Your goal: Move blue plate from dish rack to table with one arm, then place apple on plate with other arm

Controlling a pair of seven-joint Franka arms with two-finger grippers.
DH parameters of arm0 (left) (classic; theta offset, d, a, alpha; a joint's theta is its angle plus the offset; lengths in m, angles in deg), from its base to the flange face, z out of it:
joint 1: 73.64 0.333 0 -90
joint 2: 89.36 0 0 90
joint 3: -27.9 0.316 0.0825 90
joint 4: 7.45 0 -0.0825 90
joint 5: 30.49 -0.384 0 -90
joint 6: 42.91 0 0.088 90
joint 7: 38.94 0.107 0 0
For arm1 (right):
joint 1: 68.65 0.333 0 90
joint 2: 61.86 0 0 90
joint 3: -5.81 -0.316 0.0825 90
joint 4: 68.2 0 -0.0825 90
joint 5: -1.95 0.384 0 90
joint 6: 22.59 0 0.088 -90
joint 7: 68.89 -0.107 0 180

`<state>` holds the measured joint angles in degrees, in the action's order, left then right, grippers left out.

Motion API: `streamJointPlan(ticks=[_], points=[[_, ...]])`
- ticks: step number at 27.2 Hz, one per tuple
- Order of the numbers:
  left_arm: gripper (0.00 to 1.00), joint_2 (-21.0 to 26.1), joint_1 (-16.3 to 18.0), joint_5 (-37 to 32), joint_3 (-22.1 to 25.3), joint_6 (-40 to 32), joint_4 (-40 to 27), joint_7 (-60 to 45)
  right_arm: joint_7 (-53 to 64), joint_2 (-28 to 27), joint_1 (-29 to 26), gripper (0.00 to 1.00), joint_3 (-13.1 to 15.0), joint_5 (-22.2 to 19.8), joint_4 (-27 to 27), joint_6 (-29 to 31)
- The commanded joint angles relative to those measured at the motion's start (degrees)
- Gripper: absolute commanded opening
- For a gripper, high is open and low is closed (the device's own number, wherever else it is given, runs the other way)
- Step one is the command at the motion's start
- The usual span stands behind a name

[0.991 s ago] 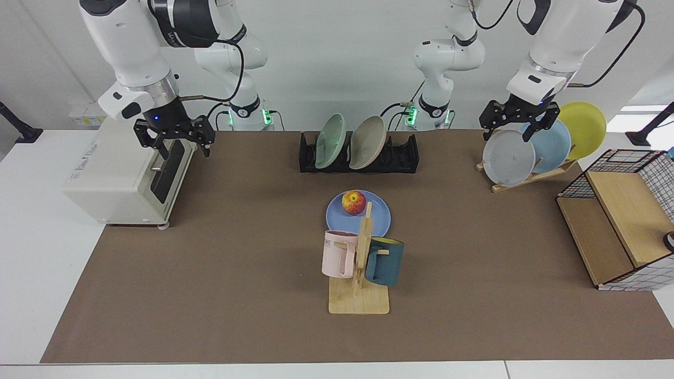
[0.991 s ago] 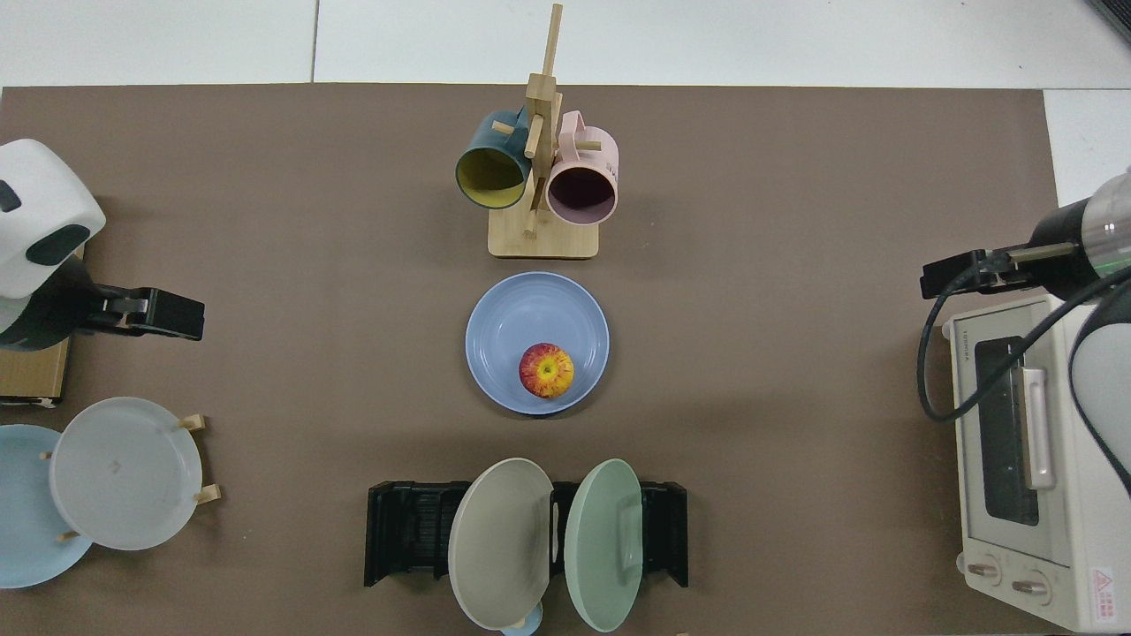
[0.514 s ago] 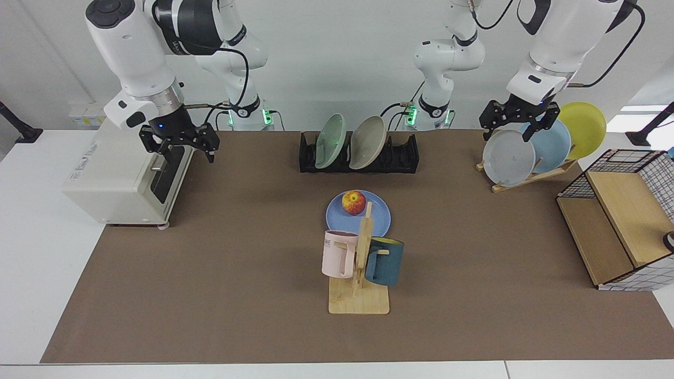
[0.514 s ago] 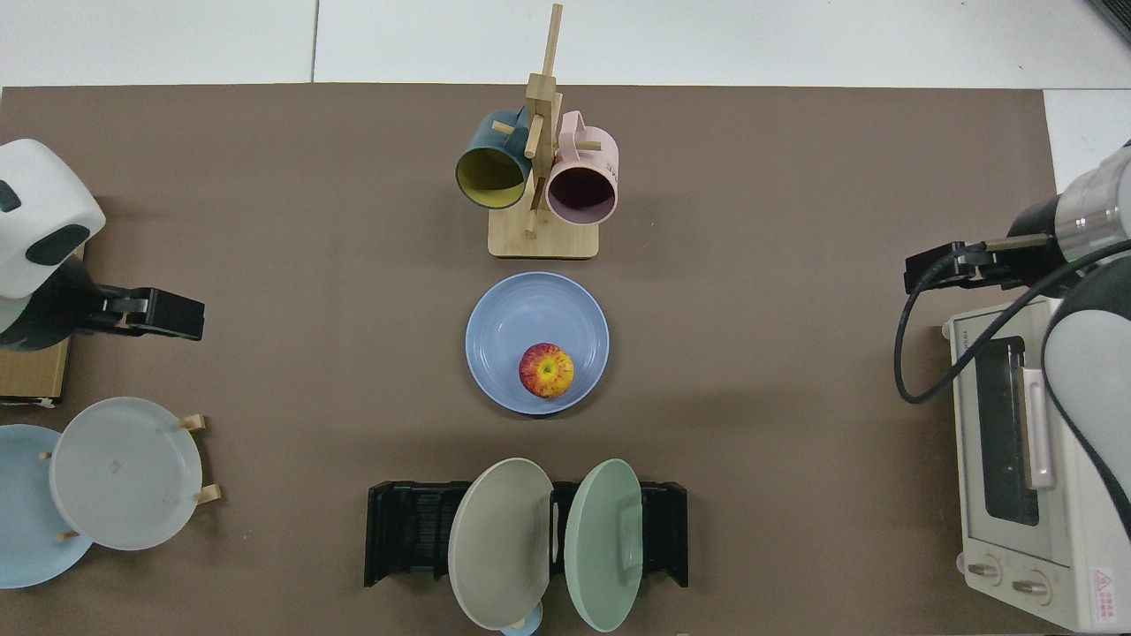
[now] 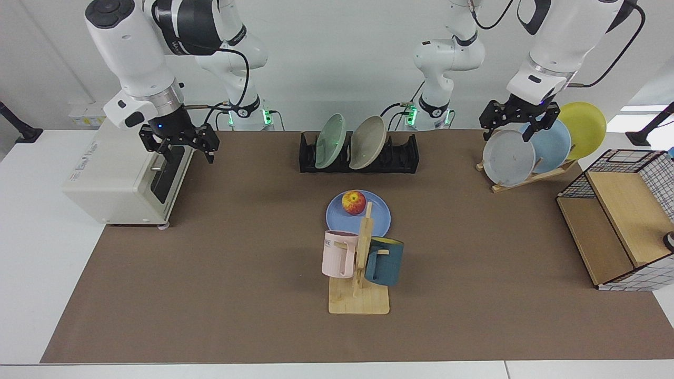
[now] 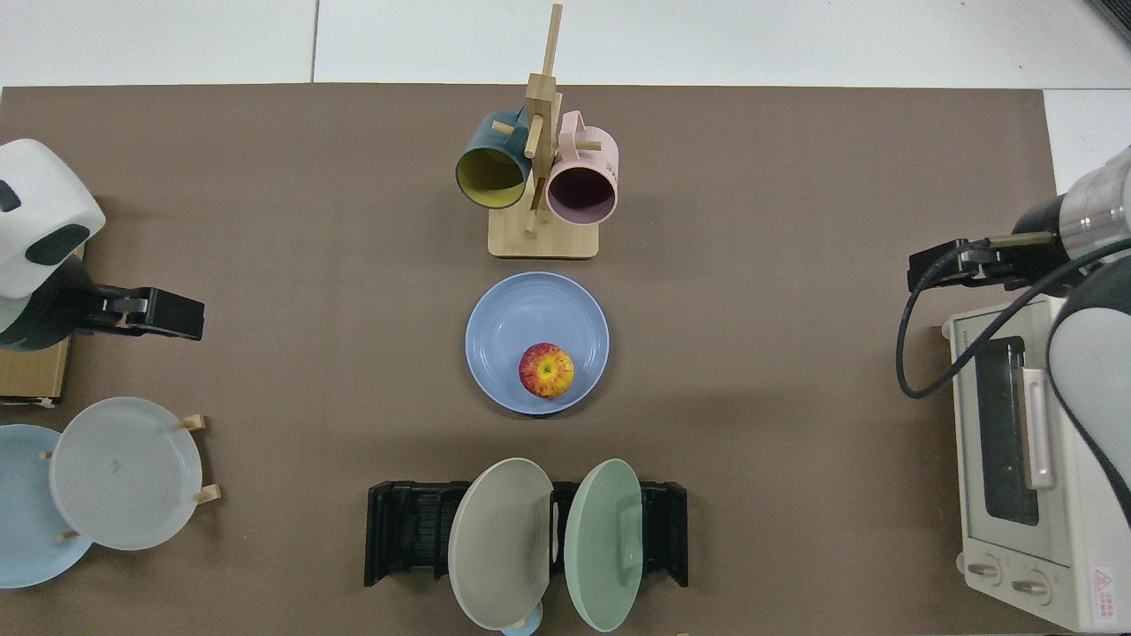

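- Where the blue plate (image 5: pixel 358 216) lies flat on the table (image 5: pixel 237 273), apple (image 5: pixel 354 202) resting on it toward the dish rack (image 5: pixel 359 153) side; broad bare brown mat open on both flanks.
- Left gripper (image 5: pixel 519 126) raised by the wooden plate stand (image 5: pixel 526 176) at one table edge, jaws spread apart, nothing between them.
- Right gripper (image 5: pixel 181 143) raised beside the toaster oven (image 5: pixel 126 173) at the opposite edge, jaws likewise apart and empty.
- Partly hidden in the facing view: plate's near rim, behind the mug tree (image 5: pixel 360 263) with its pink mug (image 5: pixel 338 253) and teal mug (image 5: pixel 384 261).
- Cut off in the top view: arms at both side borders, pale blue plate (image 6: pixel 22 512) too.
- Standing in the rack: green plate (image 5: pixel 330 134), beige plate (image 5: pixel 367 136). Wire-sided wooden shelf (image 5: pixel 616 226) midway along one side edge.
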<state>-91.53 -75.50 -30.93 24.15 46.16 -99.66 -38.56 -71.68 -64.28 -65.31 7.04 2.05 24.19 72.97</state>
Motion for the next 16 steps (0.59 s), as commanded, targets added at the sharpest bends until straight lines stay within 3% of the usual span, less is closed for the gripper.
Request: streamJointPlan(ticks=[1, 7, 16], points=[[1.00, -0.47, 0.62, 0.80, -0.12, -0.92, 0.19, 0.33, 0.07, 0.32, -0.87, 1.00, -0.27, 0.43, -0.10, -0.19], [1.00, -0.47, 0.63, 0.80, -0.12, -0.92, 0.19, 0.33, 0.15, 0.75, 0.71, 1.00, 1.67, 0.43, 0.16, -0.90], [1.00, -0.47, 0.63, 0.80, -0.12, -0.92, 0.19, 0.33, 1.56, 2.86, 0.62, 1.00, 1.67, 0.25, 2.18, -1.86]])
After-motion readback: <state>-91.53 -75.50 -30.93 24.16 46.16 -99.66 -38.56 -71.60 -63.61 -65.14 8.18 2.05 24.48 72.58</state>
